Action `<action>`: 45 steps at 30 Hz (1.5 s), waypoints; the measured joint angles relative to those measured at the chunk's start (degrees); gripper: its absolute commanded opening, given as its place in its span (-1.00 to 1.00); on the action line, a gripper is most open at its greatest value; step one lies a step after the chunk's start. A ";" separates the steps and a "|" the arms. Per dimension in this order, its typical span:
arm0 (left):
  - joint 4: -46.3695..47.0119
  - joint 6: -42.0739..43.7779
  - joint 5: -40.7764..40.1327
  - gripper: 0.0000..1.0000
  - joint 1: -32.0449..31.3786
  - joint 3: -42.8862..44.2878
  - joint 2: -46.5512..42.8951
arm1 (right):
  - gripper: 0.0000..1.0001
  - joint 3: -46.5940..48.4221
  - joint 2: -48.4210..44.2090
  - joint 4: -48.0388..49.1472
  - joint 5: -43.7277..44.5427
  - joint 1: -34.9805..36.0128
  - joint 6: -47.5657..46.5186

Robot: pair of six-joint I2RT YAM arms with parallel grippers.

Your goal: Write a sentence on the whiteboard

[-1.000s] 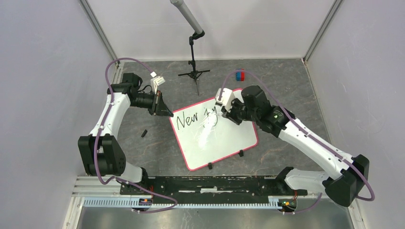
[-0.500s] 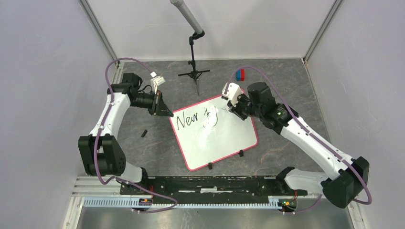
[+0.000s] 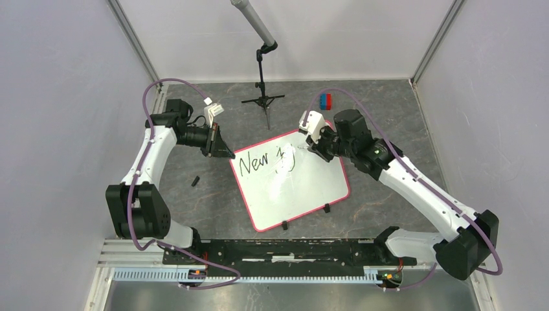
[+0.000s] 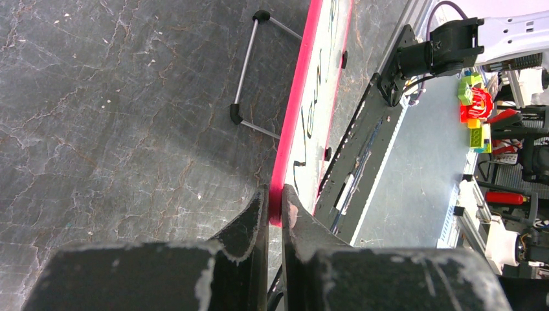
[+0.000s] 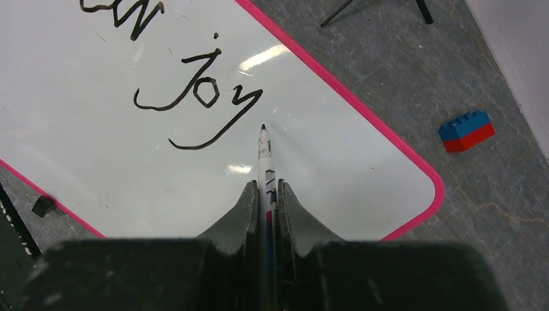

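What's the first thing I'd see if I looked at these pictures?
The big whiteboard with its pink rim, lying in the middle of the dark table, with black words reading "New joy" on it. The right gripper holds a marker, its tip beside the "y", while the left gripper pinches the board's pink edge.

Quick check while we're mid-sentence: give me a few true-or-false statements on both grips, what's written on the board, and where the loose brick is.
1. The right gripper is shut on a marker. True.
2. The left gripper hangs open, clear of the whiteboard. False: it is shut on the board's pink rim.
3. The writing reads "New joy". True.
4. The blue and red brick lies on the whiteboard. False: it sits on the table, beyond the board's corner.
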 measured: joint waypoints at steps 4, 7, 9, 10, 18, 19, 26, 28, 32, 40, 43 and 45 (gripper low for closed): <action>0.00 0.00 0.00 -0.95 0.00 0.00 0.00 | -1.00 0.57 0.00 0.00 -0.35 0.00 0.00; 0.00 0.00 0.00 -0.95 0.00 0.00 0.00 | -1.00 0.59 0.00 0.00 -0.37 0.00 0.00; 0.00 0.02 0.00 -0.95 0.00 0.00 0.00 | -1.00 0.59 0.02 0.00 -0.35 0.00 0.00; 0.00 0.02 0.00 -0.95 0.00 0.00 0.00 | -1.00 0.59 0.04 0.00 -0.35 0.00 0.00; 0.00 0.00 0.00 -0.95 0.00 0.00 0.00 | -1.00 0.90 1.09 -0.04 -0.52 -0.04 0.00; 0.00 0.00 0.00 -0.95 0.00 0.00 0.00 | -1.00 1.05 1.29 0.00 -0.52 -0.07 0.00; 0.00 0.00 0.00 -0.95 0.00 0.00 0.00 | -1.00 1.38 1.70 0.00 -0.76 -0.09 0.00; 0.00 0.00 0.00 -0.95 0.00 0.00 0.00 | -1.00 1.38 1.81 0.00 -0.76 -0.09 0.00; -0.02 0.00 0.00 -0.95 0.00 0.00 0.00 | -1.00 1.38 1.95 0.00 -0.70 -0.09 0.00; 0.00 0.00 -0.04 -0.95 0.00 0.00 0.00 | -1.00 1.49 2.27 0.07 0.20 -0.09 0.00; 0.00 0.00 -0.04 -0.95 0.00 0.00 0.00 | -1.00 1.53 2.34 0.09 0.15 -0.09 0.00; 0.00 0.02 -0.04 -0.95 0.00 0.00 0.00 | -1.00 1.84 2.62 0.04 0.07 -0.11 0.00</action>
